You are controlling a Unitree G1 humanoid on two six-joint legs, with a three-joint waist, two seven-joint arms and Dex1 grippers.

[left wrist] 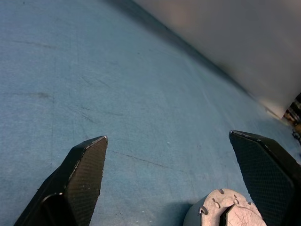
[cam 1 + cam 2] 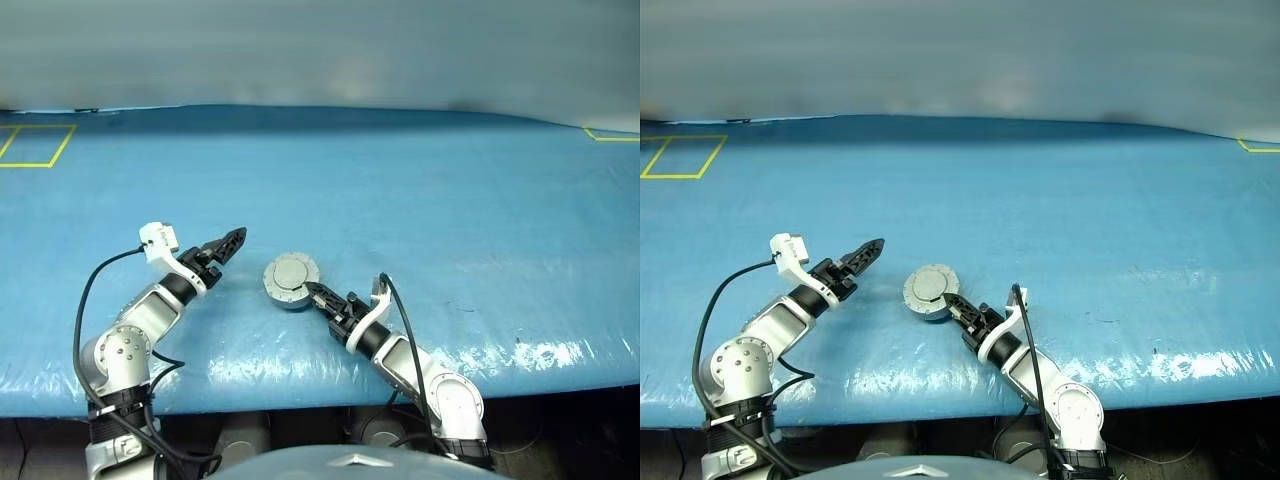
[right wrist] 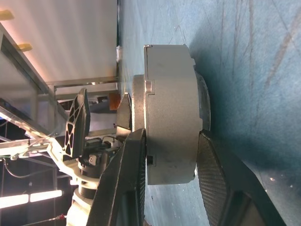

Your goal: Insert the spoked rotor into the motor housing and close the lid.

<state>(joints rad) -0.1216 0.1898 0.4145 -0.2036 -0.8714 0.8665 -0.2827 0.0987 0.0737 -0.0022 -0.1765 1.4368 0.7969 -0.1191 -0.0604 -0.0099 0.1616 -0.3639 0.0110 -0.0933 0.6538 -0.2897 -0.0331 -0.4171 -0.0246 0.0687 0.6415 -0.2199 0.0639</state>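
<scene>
One closed motor housing (image 2: 291, 280) gripped by right gripper (image 2: 318, 296) jaws, left gripper (image 2: 232, 240) jaws wide, empty

Matt grey metal on a glossy blue sheet

The motor housing (image 3: 169, 113) and its closed lid (image 2: 292, 272) are seen as smooth, dull grey metal; the table (image 2: 450, 220) is covered with shiny, plastic-like blue sheeting, and a fine cross-hatched texture is shown on the matt black fingers (image 1: 84, 174).

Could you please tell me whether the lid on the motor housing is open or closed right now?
Closed. The lid lies flat on the motor housing, showing only its plain grey outer face; no windings show. The right claw grips the housing's side.
</scene>
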